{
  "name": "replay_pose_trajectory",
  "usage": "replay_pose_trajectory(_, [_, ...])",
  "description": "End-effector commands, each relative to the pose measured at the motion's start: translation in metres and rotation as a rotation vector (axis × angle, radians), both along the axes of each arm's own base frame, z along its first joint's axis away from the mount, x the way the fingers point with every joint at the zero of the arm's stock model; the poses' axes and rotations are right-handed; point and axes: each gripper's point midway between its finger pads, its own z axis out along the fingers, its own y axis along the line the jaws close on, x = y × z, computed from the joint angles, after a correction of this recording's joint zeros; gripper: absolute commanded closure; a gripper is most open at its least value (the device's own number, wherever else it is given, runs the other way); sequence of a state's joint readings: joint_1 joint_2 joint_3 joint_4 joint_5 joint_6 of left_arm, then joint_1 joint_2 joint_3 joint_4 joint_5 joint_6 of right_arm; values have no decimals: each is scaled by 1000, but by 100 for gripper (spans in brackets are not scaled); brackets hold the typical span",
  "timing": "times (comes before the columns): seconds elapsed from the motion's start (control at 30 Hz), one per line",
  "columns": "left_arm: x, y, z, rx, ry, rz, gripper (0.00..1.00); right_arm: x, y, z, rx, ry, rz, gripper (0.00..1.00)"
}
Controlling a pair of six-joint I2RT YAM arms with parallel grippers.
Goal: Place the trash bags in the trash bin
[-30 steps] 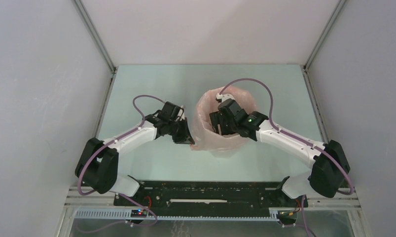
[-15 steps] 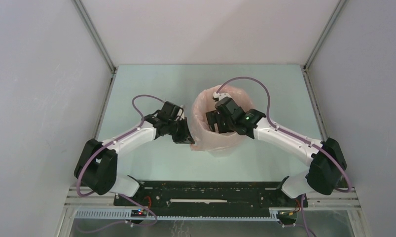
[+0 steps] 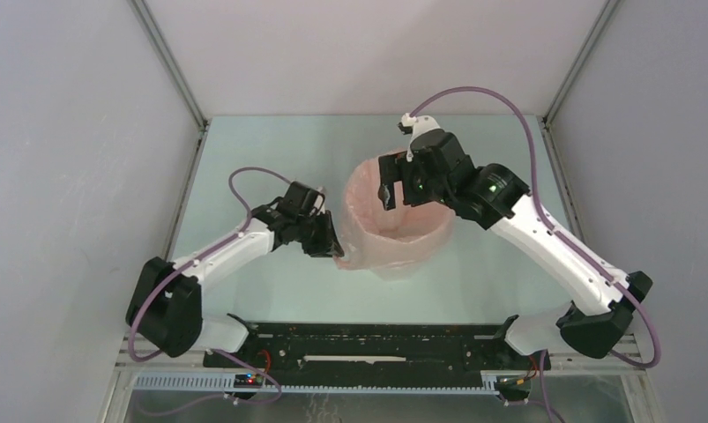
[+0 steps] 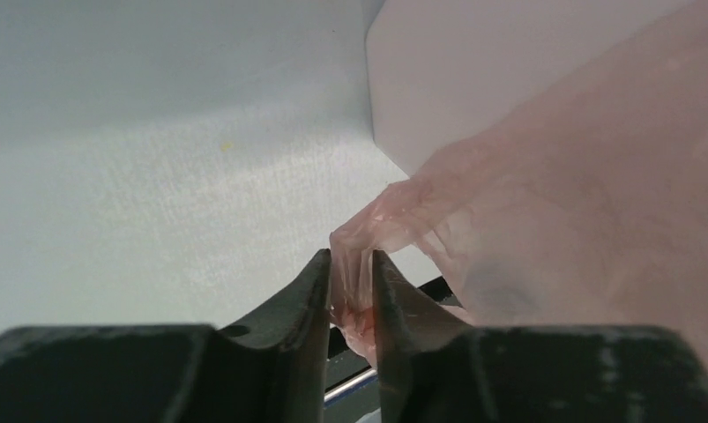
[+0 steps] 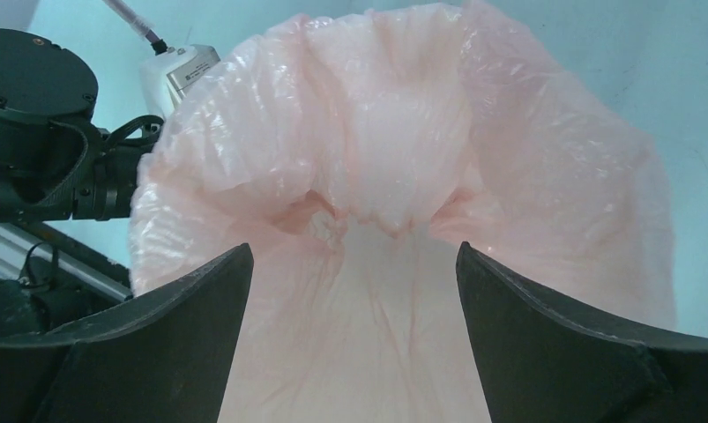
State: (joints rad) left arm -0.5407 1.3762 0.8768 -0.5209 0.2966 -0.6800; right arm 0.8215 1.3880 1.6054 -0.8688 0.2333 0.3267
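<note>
The pale-pink trash bag [image 3: 403,240] stands open in the middle of the table, draped over the trash bin so that the bin is hidden in the top view. A white wall of the bin [image 4: 473,70] shows beside the bag [image 4: 597,203] in the left wrist view. My left gripper [image 3: 332,248] is starting to open around a fold of the bag's left rim [image 4: 354,247]. My right gripper [image 3: 387,190] is open and empty, raised above the bag's far rim, looking down into the crinkled bag mouth [image 5: 385,176].
The enclosure's white walls stand to the left, right and back. A black rail [image 3: 376,345] with the arm bases runs along the near edge. My left arm's wrist [image 5: 41,132] shows beside the bag in the right wrist view.
My right gripper has lifted out of the bag's mouth and moved up and toward the far side. My left gripper has started to open around the bag's left rim, nearly still.
</note>
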Motion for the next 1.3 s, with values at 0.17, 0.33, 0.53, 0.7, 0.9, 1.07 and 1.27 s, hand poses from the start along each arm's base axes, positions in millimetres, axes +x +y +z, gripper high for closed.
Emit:
replay_pose_trajectory(0.17, [1,27,70,34,-216,42,52,-42,-67,91,94,-151,-33,1])
replay_pose_trajectory(0.33, [-11,64,100,101,-301,132,39,-81,-152,67,53,-125,-203,1])
replay_pose_trajectory(0.53, [-31,82,147,47,-368,207,19,-123,-205,-4,74,10,-404,0])
replay_pose_trajectory(0.7, [-43,79,180,-70,-424,232,11,-120,-174,-63,227,198,-425,0])
replay_pose_trajectory(0.9, [-61,85,212,-172,-464,281,8,-104,-131,-115,361,337,-286,0])
replay_pose_trajectory(1.07, [-75,101,230,-248,-513,373,7,-100,-110,-136,446,312,-163,0])
replay_pose_trajectory(1.27, [-92,130,252,-219,-589,436,7,-79,-83,-137,548,113,25,1])
